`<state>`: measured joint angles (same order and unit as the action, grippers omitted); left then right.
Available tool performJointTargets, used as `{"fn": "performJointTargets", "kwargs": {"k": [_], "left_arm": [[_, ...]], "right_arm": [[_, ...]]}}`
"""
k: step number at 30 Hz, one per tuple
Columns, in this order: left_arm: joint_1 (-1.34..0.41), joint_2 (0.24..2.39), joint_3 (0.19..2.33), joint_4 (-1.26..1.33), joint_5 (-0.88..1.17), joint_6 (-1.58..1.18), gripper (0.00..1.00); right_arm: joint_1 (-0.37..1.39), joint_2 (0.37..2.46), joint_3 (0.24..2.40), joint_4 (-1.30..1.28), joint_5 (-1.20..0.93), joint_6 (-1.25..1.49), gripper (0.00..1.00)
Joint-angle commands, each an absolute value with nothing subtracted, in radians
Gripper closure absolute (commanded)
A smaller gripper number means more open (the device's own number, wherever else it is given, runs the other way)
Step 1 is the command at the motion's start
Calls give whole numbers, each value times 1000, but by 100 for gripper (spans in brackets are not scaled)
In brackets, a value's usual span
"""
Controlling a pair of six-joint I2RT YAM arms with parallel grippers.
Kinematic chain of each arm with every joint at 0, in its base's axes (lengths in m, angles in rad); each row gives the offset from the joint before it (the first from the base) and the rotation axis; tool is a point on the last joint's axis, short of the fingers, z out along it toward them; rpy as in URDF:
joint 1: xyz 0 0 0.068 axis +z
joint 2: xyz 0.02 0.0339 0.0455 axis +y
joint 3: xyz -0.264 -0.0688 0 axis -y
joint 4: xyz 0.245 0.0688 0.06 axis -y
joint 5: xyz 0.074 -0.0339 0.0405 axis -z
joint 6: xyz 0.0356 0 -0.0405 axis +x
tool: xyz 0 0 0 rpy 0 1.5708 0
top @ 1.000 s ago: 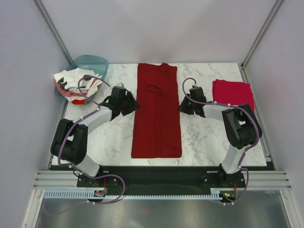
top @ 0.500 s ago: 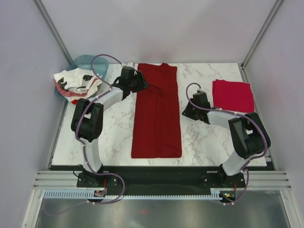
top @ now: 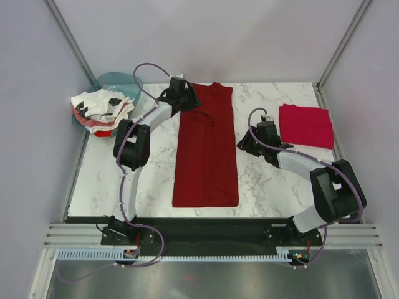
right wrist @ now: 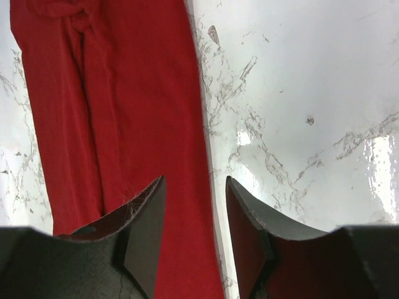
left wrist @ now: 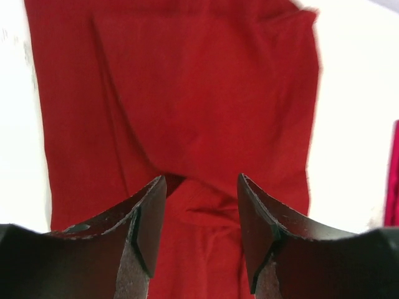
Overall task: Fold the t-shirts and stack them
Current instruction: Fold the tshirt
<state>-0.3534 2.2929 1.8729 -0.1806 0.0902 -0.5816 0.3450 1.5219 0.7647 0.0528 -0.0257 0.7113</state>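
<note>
A dark maroon-red t-shirt [top: 206,149] lies on the marble table, folded lengthwise into a long strip; it also shows in the left wrist view [left wrist: 187,93] and the right wrist view [right wrist: 106,112]. My left gripper [top: 189,98] is open and empty, hovering over the strip's far left part near the collar [left wrist: 201,212]. My right gripper [top: 243,144] is open and empty, just above the strip's right edge [right wrist: 196,218]. A folded crimson-pink t-shirt [top: 305,125] lies at the right. White t-shirts with black and red marks [top: 98,109] are heaped at the left.
A teal translucent basin [top: 121,84] stands at the back left, holding the white heap. Grey walls enclose the table on three sides. Bare marble [top: 274,180] shows between the strip and the right edge.
My left arm has swung from the table's left middle to the far end of the maroon strip. My right gripper has risen a little.
</note>
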Motion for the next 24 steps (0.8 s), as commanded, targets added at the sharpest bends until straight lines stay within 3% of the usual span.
{"fn": "performJointTargets", "kwargs": {"k": [1,20,24], "left_arm": [[-350,2342,1904,-252,113,-630,44],[-348,2379,1919,-301,156,-678,48],[-344,2367,1888,-304,199,-689,58]], "right_arm": [[350,1496,755,84,-20,721,49],[348,1546,770,89,-58,724,49],[348,1558,775,87,-61,723,49]]}}
